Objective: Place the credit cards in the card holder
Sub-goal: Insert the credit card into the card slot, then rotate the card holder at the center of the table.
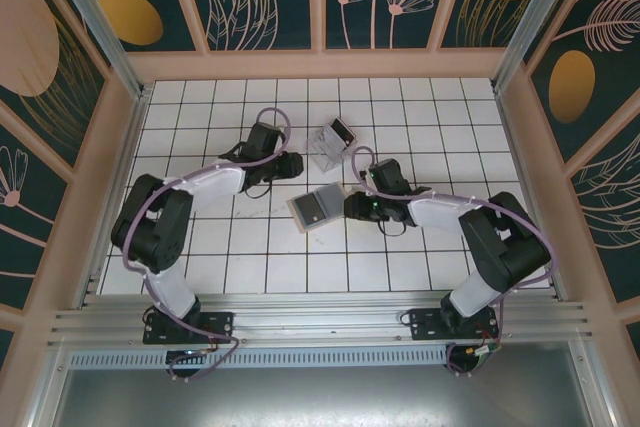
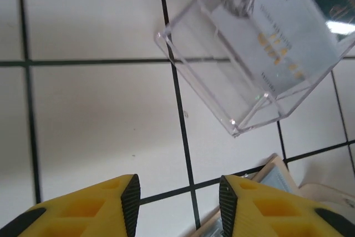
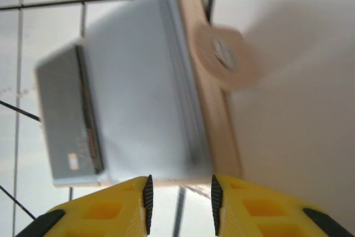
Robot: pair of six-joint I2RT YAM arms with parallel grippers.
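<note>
The tan card holder (image 1: pixel 296 213) lies flat on the tiled floor at mid-table, its snap flap folded out. A stack of pale grey plastic sleeves (image 3: pixel 138 76) rests on the card holder (image 3: pixel 213 109), with a darker grey card (image 3: pixel 64 120) at the far side. My right gripper (image 3: pixel 179 195) is open just short of the holder's near edge, nothing between its fingers. It reaches in from the right (image 1: pixel 347 207). My left gripper (image 2: pixel 180 198) is open over bare tile between the holder's corner (image 2: pixel 275 166) and a clear box. It hangs above left of the holder (image 1: pixel 298 162).
A clear plastic box (image 1: pixel 330 142) lies tilted behind the holder with a card (image 1: pixel 342 130) in it. In the left wrist view the box (image 2: pixel 249 54) is just ahead of the fingers. Wooden walls ring the white tiled floor (image 1: pixel 440 127).
</note>
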